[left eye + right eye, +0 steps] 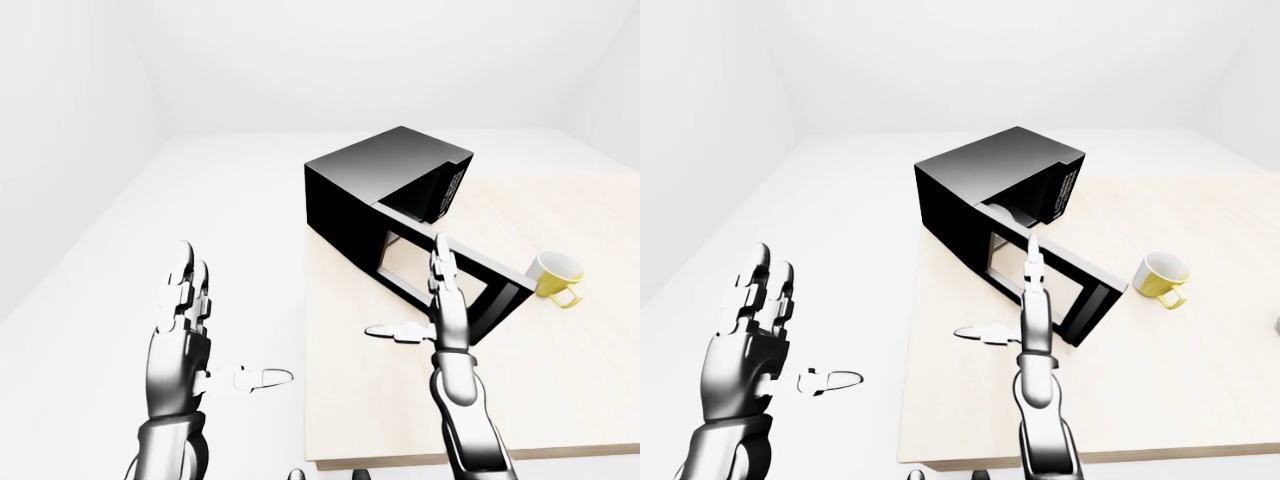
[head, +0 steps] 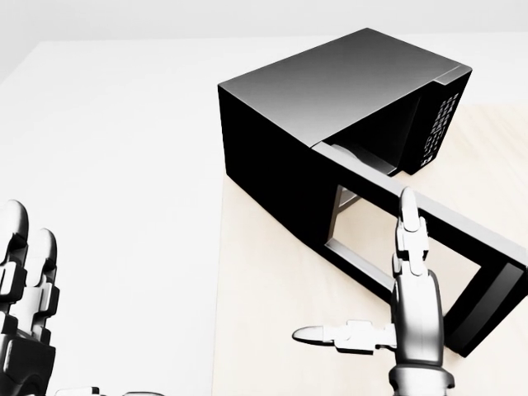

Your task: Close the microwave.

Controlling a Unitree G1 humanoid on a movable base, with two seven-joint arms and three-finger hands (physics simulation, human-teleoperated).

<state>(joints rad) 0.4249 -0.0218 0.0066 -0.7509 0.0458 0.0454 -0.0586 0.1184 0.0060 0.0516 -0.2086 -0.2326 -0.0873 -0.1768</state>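
Observation:
A black microwave (image 1: 375,175) stands on a pale wooden table (image 1: 400,400), at the table's left edge. Its door (image 1: 455,275) with a glass window hangs wide open, swung out toward the lower right of the left-eye view. My right hand (image 1: 435,300) is open, fingers straight up, thumb out to the left, just in front of the open door's outer face; touching cannot be told. My left hand (image 1: 185,320) is open and empty, raised at the lower left, off the table.
A yellow mug (image 1: 556,277) stands on the table just right of the door's free end. White floor and walls surround the table. The table's near edge runs along the bottom of the left-eye view.

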